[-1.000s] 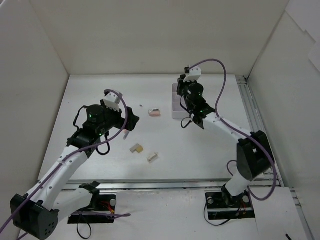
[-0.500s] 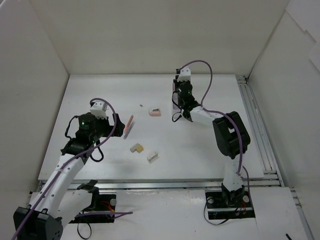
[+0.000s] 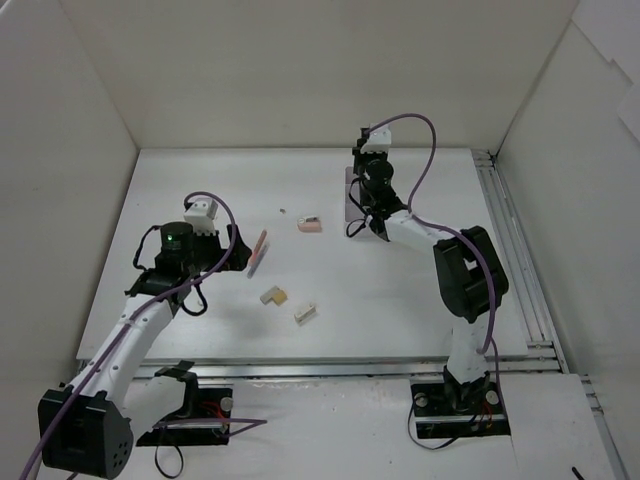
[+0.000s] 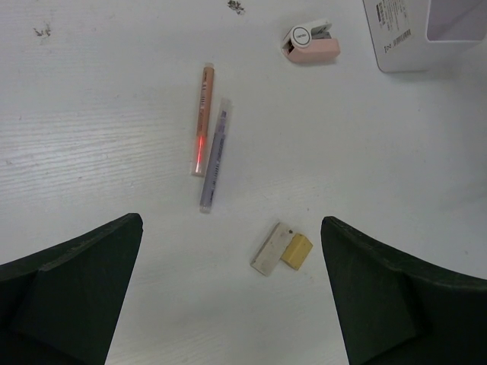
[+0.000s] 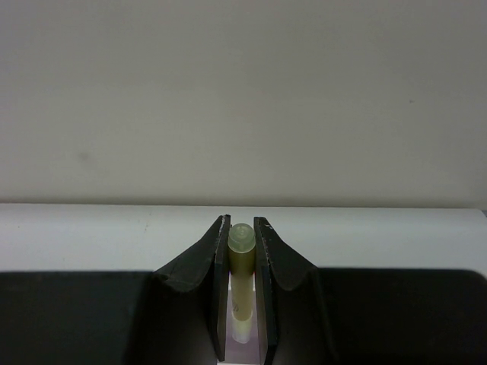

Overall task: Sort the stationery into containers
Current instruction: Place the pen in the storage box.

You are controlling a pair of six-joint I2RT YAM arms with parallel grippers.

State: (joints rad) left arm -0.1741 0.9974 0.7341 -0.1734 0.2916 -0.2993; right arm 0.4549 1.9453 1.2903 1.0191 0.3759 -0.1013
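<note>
My left gripper (image 3: pixel 236 256) is open and empty, hovering left of two thin pens (image 3: pixel 258 252). In the left wrist view (image 4: pixel 232 304) the orange pen (image 4: pixel 202 120) and a greyish-purple pen (image 4: pixel 214 156) lie side by side ahead of the jaws. The tan L-shaped block (image 3: pixel 272 296) (image 4: pixel 283 248) lies nearer, between the finger lines. The pink and white mini stapler lies near the white box (image 3: pixel 350 205) (image 4: pixel 426 30). A cream block (image 3: pixel 305 314) lies towards the front. My right gripper (image 3: pixel 363 162) (image 5: pixel 242 251) is above the box, shut on a yellow-green pen (image 5: pixel 242 258).
White walls enclose the table on the left, back and right. A metal rail (image 3: pixel 510 250) runs along the right side. The right arm's elbow (image 3: pixel 468 272) hangs over the right middle of the table and its wrist and gripper hide most of the box.
My left gripper has drawn back to the left, uncovering the two pens on the table. The right arm has folded its elbow inward while its gripper stays over the box.
</note>
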